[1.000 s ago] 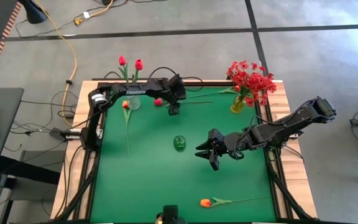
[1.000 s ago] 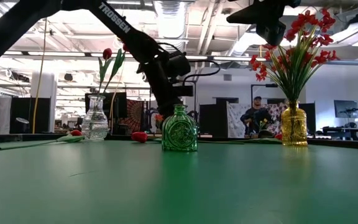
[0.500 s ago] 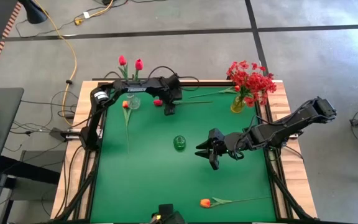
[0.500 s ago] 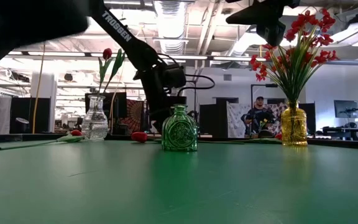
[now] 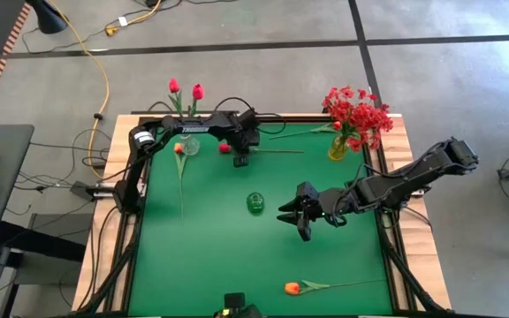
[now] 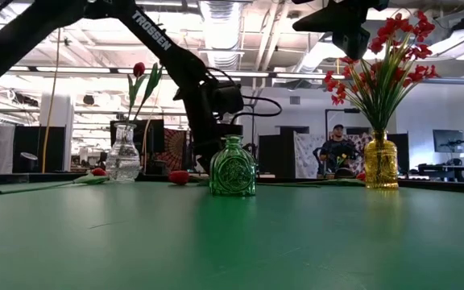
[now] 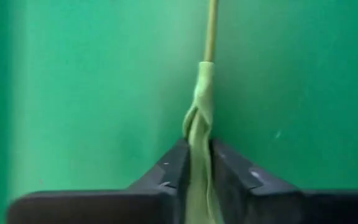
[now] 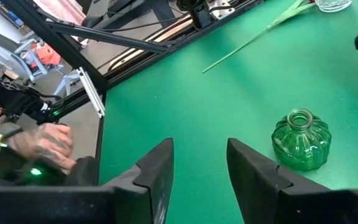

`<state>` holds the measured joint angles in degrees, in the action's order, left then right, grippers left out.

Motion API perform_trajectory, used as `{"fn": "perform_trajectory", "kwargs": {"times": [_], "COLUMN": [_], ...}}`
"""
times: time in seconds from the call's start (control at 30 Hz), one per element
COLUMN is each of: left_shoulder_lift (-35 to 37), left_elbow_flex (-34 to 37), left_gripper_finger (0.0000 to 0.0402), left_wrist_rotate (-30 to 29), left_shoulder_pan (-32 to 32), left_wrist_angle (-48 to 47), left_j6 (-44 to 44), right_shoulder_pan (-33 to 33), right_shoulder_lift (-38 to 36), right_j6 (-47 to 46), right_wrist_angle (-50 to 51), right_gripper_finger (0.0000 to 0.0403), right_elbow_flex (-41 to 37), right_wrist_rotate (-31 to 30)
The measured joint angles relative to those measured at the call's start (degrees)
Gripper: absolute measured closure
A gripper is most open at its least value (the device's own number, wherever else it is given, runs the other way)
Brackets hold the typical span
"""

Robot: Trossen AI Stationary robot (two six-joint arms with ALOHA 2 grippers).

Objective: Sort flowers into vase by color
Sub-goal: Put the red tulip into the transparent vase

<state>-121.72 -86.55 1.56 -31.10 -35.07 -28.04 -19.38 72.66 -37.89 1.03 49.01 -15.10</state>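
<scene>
A red tulip (image 5: 224, 147) lies on the green mat near the far edge, its stem (image 5: 277, 150) running toward the table's right. My left gripper (image 5: 239, 160) stands over the stem just behind the blossom, shut on it. My right gripper (image 5: 300, 223) hovers open and empty to the right of the green glass vase (image 5: 254, 203) at mid-table. A clear vase (image 5: 189, 145) at the far left holds two red tulips (image 5: 197, 91). A yellow vase (image 5: 338, 147) at the far right holds sprays of red blossoms (image 5: 358, 110). My left gripper pinches the leafy part of the tulip's stem (image 7: 201, 118) between its two fingers (image 7: 173, 165), close to the blossom end. The fingers come steeply from above and lie across the stem. The stem runs on flat along the mat beyond them.
An orange tulip (image 5: 180, 150) lies along the left side with its stem toward the near edge. Another orange tulip (image 5: 292, 288) lies near the front edge. A loose green stem (image 5: 294, 133) lies beside the yellow vase. A person's hand (image 8: 39, 142) shows beyond the table's edge.
My left gripper has sunk onto the mat and shifted a little toward the table's left, tipping steeper, and has shut on the tulip's stem. The tulip lies where it was. My right arm has kept still.
</scene>
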Motion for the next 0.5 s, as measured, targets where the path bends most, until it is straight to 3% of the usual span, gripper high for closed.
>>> {"fn": "perform_trajectory", "kwargs": {"times": [0.1,0.5], "left_shoulder_lift": [1.8,14.5], "left_elbow_flex": [0.4,0.1], "left_gripper_finger": [0.0393,0.0384], "left_wrist_rotate": [-2.2,-6.2], "left_shoulder_pan": [0.8,7.1], "left_wrist_angle": [-2.2,-11.9], "left_j6": [-0.1,-5.1], "right_shoulder_pan": [0.0,0.7], "right_shoulder_lift": [0.0,0.0], "right_j6": [0.4,7.1], "right_wrist_angle": [0.1,-4.6], "right_gripper_finger": [0.0228,0.0228], "right_elbow_flex": [0.0,0.0], "right_wrist_rotate": [0.0,0.0]}}
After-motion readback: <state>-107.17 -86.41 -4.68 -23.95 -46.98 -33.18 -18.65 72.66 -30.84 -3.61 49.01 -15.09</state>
